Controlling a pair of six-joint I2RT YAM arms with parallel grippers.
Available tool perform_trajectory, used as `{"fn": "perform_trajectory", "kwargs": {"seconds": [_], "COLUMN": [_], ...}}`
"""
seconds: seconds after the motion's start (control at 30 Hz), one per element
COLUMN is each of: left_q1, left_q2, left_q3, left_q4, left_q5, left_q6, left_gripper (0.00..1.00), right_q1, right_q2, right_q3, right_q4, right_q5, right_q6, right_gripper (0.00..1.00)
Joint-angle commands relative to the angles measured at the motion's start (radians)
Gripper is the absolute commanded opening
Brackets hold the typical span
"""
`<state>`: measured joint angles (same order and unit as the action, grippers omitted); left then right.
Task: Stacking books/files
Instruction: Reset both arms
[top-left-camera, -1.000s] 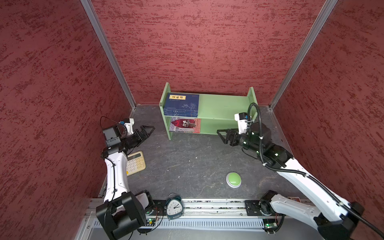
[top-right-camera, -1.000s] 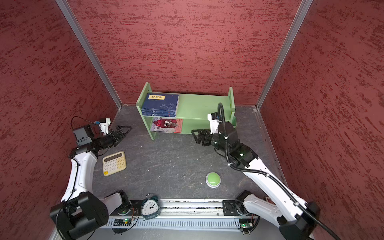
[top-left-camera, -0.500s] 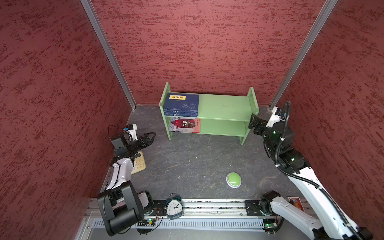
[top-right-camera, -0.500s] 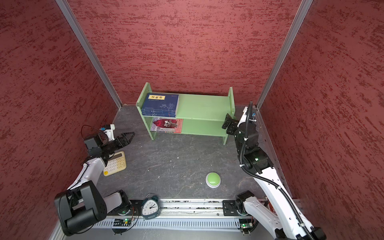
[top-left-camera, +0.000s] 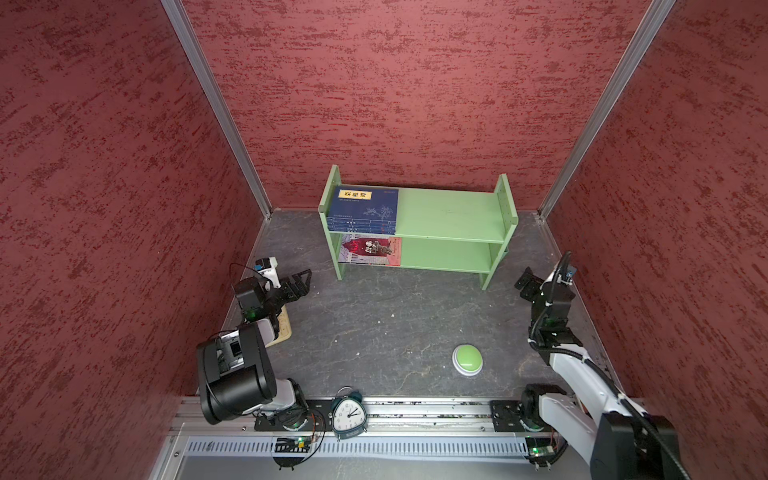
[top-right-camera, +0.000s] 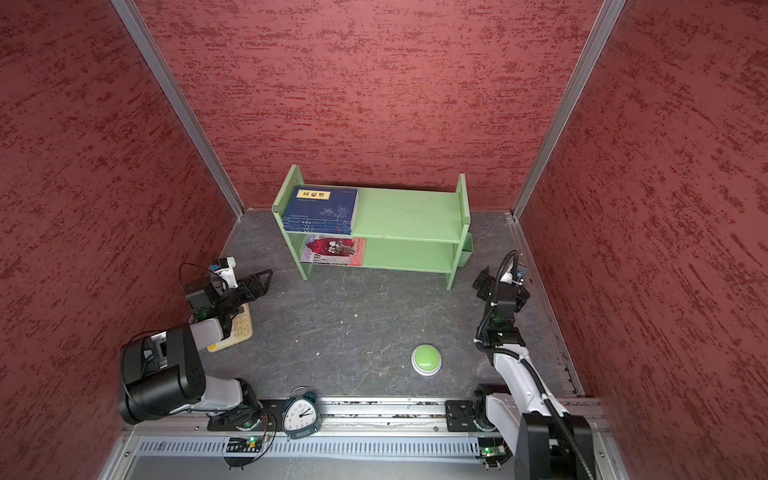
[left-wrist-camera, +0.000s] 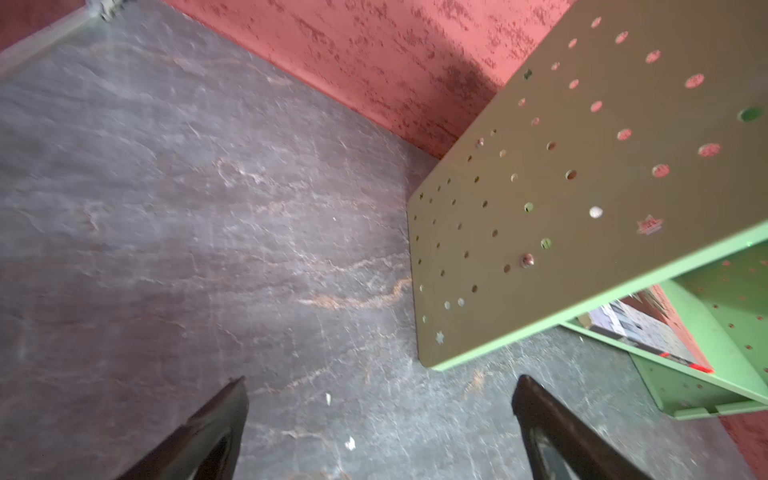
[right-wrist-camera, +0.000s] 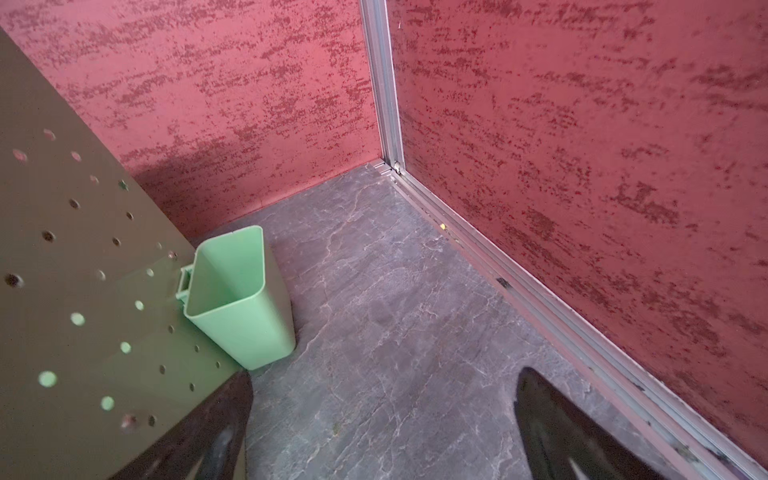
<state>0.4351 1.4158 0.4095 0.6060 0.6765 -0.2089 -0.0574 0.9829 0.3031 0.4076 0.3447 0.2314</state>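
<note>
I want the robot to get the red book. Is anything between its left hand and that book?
Yes. The shelf's side wall stands partly between the open left hand and the red book, which lies on the lower board. The front of the shelf is open, so reaching in from there looks free.

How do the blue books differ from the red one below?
The navy books are stacked on the green shelf's upper board; the red-and-white book lies alone on the lower one. The navy cover bears a yellow label; the other cover, an illustration. Both lie flat at the same end.
</note>
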Motion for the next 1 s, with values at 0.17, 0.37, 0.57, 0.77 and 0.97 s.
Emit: {"fn": "perform_trajectory", "kwargs": {"seconds": [0.17, 0.37, 0.57, 0.77, 0.97], "left_q1": [-0.074, -0.138, -0.196, -0.214, -0.309], "left_q2": [0.019, 0.026, 0.048, 0.069, 0.157], "left_q3": [-0.035, -0.102, -0.138, -0.179, -0.233], "left_q4": [0.240, 0.379, 0.456, 0.554, 0.722], "left_q5": [-0.098, -0.122, -0.192, -0.218, -0.365], "left_q6": [0.020, 0.064, 0.119, 0.130, 0.200], "left_gripper": [0.99, 0.99, 0.99, 1.00, 0.99], "right_q1": [-0.031, -0.036, -0.037, -0.038, -0.037], "right_q2": [0.123, 0.260, 0.383, 0.510, 0.557], "right_q3": [-0.157, -0.156, -0.127, -0.140, -0.130], "right_q4": [0.518, 0.667, 0.767, 0.909, 0.933], "right_q5": [-0.070, -0.135, -0.200, -0.232, -0.245], "right_q6": [-0.054, -0.080, -0.110, -0.123, -0.126], "right_gripper": [0.99, 0.99, 0.99, 0.99, 0.99]}}
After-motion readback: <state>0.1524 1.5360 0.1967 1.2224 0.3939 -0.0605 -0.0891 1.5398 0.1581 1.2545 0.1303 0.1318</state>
